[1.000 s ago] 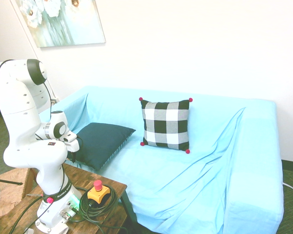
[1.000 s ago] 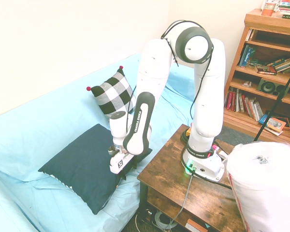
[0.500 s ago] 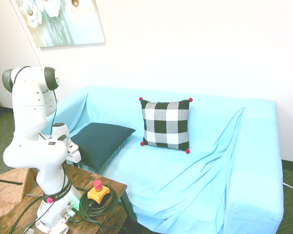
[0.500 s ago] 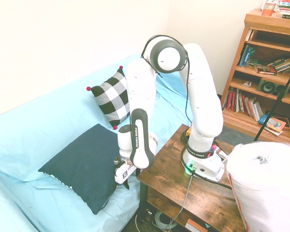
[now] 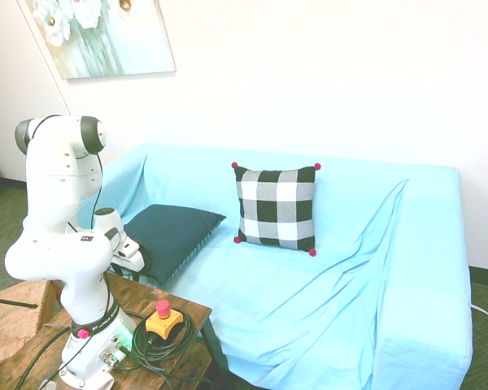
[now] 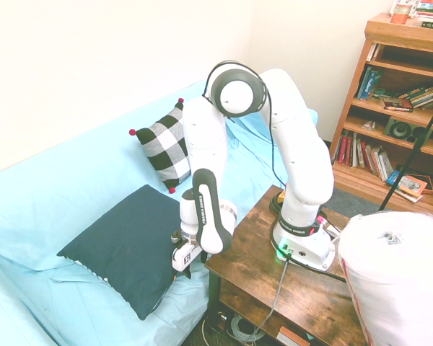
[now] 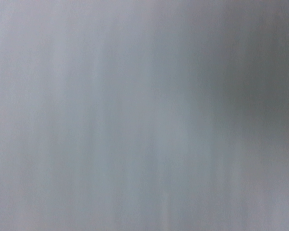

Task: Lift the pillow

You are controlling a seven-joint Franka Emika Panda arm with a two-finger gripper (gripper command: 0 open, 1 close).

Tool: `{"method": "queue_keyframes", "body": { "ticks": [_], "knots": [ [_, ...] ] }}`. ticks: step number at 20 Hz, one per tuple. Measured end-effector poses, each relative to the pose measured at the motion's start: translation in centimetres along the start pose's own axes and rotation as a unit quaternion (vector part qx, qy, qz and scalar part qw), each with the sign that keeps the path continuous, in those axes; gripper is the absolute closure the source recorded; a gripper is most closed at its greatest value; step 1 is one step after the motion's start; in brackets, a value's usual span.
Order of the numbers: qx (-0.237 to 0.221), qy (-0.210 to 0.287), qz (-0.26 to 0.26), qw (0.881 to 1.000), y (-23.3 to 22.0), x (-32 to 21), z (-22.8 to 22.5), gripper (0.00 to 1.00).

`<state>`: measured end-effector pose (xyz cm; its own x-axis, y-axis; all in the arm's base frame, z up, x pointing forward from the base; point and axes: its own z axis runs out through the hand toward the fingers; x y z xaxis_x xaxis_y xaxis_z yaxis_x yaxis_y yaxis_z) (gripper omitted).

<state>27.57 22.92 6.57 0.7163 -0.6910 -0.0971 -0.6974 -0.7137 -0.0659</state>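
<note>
The pillow (image 5: 172,234), a square dark teal cushion, lies flat on the left seat of the light-blue sofa (image 5: 325,276). In the second exterior view the pillow (image 6: 123,249) shows a thin striped edge along its front side. My gripper (image 6: 181,271) hangs low at the pillow's edge nearest the wooden table, pointing down. Its dark fingers blend into the dark fabric, but they are wide open. In the first exterior view the hand (image 5: 124,250) sits against the pillow's left edge. The wrist view is only grey blur.
A black-and-white checked cushion (image 5: 276,207) with red pom-poms leans on the sofa back. The wooden table (image 6: 317,295) carries a red stop button (image 5: 163,309). A bookshelf (image 6: 400,108) and a large white roll (image 6: 397,281) stand to the right.
The arm has folded down, and the hand has dropped lower along the pillow's edge beside the table. The pillow lies where it was.
</note>
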Motion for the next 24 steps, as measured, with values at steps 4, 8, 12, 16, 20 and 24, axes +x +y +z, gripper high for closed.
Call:
{"method": "queue_keyframes", "body": {
  "ticks": [4,8,12,16,20,24],
  "knots": [
    [0.014,0.006,0.005,1.000,-1.6,1.2,0.1,0.00],
    [0.022,0.011,0.009,1.000,-2.9,2.2,0.1,0.00],
    [0.032,0.019,0.013,0.999,-4.5,3.9,-0.7,0.00],
    [0.047,0.032,0.006,0.998,-7.8,5.3,-4.1,0.00],
    [0.069,0.055,-0.009,0.996,-11.2,7.1,-8.8,0.00],
    [0.083,0.075,-0.016,0.994,-14.3,9.9,-13.0,0.00]
  ]
}}
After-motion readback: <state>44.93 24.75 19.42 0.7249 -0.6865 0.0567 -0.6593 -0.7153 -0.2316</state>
